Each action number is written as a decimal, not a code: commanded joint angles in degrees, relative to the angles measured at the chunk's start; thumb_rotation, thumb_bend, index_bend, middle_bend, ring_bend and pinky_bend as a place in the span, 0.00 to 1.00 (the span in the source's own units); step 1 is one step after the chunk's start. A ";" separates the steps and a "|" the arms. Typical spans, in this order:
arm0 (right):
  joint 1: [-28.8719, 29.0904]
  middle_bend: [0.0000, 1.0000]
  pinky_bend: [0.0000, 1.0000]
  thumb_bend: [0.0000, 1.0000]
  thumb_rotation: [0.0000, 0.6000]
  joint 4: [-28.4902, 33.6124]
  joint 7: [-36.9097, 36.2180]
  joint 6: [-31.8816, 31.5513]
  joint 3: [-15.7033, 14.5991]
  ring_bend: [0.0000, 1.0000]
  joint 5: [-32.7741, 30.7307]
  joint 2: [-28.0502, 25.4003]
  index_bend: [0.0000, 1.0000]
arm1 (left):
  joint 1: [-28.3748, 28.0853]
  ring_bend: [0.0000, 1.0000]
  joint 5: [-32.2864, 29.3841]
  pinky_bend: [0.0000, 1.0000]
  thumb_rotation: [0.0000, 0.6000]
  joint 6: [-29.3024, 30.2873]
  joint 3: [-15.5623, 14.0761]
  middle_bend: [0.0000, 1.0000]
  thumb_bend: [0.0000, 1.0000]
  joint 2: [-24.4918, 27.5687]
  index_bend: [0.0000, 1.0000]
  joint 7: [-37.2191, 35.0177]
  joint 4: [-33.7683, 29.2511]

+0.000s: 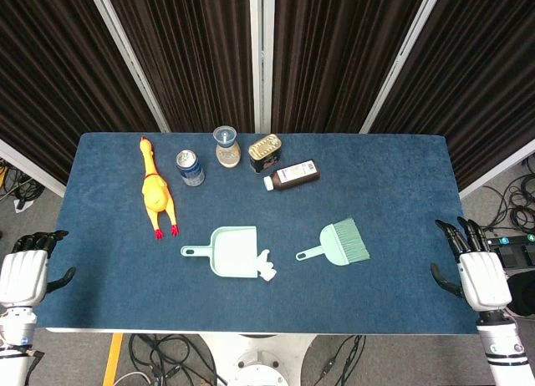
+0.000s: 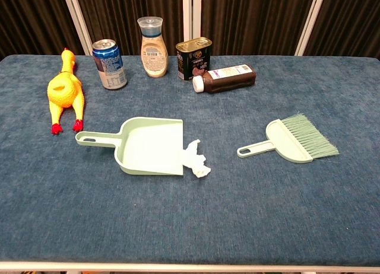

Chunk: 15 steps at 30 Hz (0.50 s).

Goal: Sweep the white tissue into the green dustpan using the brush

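The green dustpan (image 1: pixel 231 251) (image 2: pixel 148 146) lies on the blue table, its handle to the left and its mouth to the right. The crumpled white tissue (image 1: pixel 266 266) (image 2: pixel 196 159) sits right at the mouth's edge. Further right lies the green brush (image 1: pixel 341 242) (image 2: pixel 294 140), handle towards the dustpan, bristles fanned out to the right. My left hand (image 1: pixel 27 267) hovers off the table's left edge, and my right hand (image 1: pixel 470 267) off the right edge. Both hold nothing, fingers apart. Neither hand shows in the chest view.
At the back stand a blue can (image 1: pixel 190 168) (image 2: pixel 109 64), a small jar (image 1: pixel 226 147) (image 2: pixel 152 47) and a dark tin (image 1: pixel 264 152) (image 2: pixel 193 58). A brown bottle (image 1: pixel 292 175) (image 2: pixel 224 78) lies on its side. A yellow rubber chicken (image 1: pixel 155 191) (image 2: pixel 65 92) lies at the left.
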State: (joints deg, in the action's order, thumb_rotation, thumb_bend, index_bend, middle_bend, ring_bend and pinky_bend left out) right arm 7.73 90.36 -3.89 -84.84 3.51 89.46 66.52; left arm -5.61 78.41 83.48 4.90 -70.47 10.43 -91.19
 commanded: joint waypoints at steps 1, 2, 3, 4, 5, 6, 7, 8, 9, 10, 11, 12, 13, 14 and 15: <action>-0.04 0.18 0.00 0.28 1.00 0.01 -0.01 -0.13 0.01 0.00 0.07 -0.03 0.11 | 0.01 0.22 0.04 0.22 1.00 0.05 -0.03 0.30 0.20 -0.02 0.26 0.04 0.02; -0.07 0.17 0.00 0.28 1.00 0.02 -0.07 -0.17 0.01 0.00 0.08 -0.05 0.11 | 0.00 0.22 0.06 0.22 1.00 0.07 -0.03 0.30 0.20 -0.03 0.26 0.06 0.00; -0.09 0.18 0.00 0.28 1.00 0.01 -0.10 -0.19 -0.01 0.00 0.09 -0.05 0.11 | -0.02 0.22 0.09 0.22 1.00 0.06 -0.03 0.30 0.20 -0.02 0.26 0.07 -0.03; -0.12 0.18 0.00 0.28 1.00 -0.02 -0.11 -0.22 -0.04 0.00 0.12 -0.04 0.11 | -0.05 0.22 0.08 0.22 1.00 0.04 -0.02 0.30 0.20 -0.01 0.26 0.10 -0.05; -0.14 0.18 0.00 0.28 1.00 -0.06 -0.16 -0.23 -0.08 0.00 0.14 -0.04 0.11 | -0.05 0.22 0.07 0.22 1.00 0.06 -0.03 0.30 0.20 -0.01 0.26 0.15 -0.08; -0.14 0.18 0.00 0.28 1.00 -0.06 -0.26 -0.20 -0.12 0.00 0.19 -0.04 0.11 | -0.04 0.22 0.10 0.22 1.00 0.09 -0.06 0.30 0.20 -0.01 0.26 0.18 -0.11; -0.11 0.18 0.00 0.28 1.00 -0.09 -0.34 -0.12 -0.17 0.00 0.26 -0.05 0.11 | 0.03 0.22 0.20 0.22 1.00 0.20 -0.13 0.30 0.20 -0.01 0.26 0.19 -0.18; 0.01 0.18 0.00 0.28 1.00 -0.13 -0.36 0.09 -0.25 0.00 0.39 -0.07 0.11 | 0.04 0.22 0.26 0.22 1.00 0.25 -0.15 0.30 0.20 -0.06 0.26 0.15 -0.18; 0.18 0.18 0.00 0.28 1.00 -0.15 -0.36 0.35 -0.32 0.00 0.56 -0.08 0.11 | 0.00 0.22 0.26 0.22 1.00 0.20 -0.14 0.30 0.21 -0.06 0.26 0.13 -0.17; 0.44 0.18 0.00 0.28 1.00 -0.14 -0.40 0.73 -0.41 0.00 0.84 -0.12 0.11 | -0.06 0.22 0.30 0.22 1.00 0.17 -0.12 0.30 0.20 -0.06 0.26 0.12 -0.20; 0.99 0.18 0.00 0.28 1.00 -0.07 -0.45 1.47 -0.57 0.00 1.36 -0.20 0.11 | -0.18 0.22 0.40 0.22 1.00 0.14 -0.05 0.30 0.20 -0.06 0.26 0.15 -0.20; 1.59 0.18 0.00 0.28 1.00 0.05 -0.50 2.29 -0.68 0.00 1.81 -0.29 0.11 | -0.28 0.22 0.44 0.22 1.00 0.08 0.00 0.30 0.20 -0.05 0.26 0.16 -0.19; 2.33 0.18 0.00 0.28 1.00 0.30 -0.67 3.33 -0.76 0.00 2.24 -0.41 0.11 | -0.41 0.22 0.53 0.22 1.00 0.01 0.06 0.30 0.20 -0.03 0.26 0.18 -0.20; 3.59 0.18 0.00 0.27 1.00 0.69 -1.04 4.97 -0.77 0.00 2.87 -0.53 0.11 | -0.60 0.22 0.69 0.22 1.00 -0.10 0.12 0.30 0.20 0.03 0.26 0.24 -0.25; 4.68 0.19 0.00 0.26 1.00 0.96 -1.20 6.45 -0.76 0.00 3.30 -0.59 0.11 | -0.76 0.22 0.87 0.22 1.00 -0.18 0.14 0.30 0.20 0.09 0.26 0.32 -0.28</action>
State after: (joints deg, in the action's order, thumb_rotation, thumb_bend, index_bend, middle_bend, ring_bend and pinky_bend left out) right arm 10.41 90.71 -4.62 -80.88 2.89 91.64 66.17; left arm -6.30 79.23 83.36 5.01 -70.42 10.71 -91.46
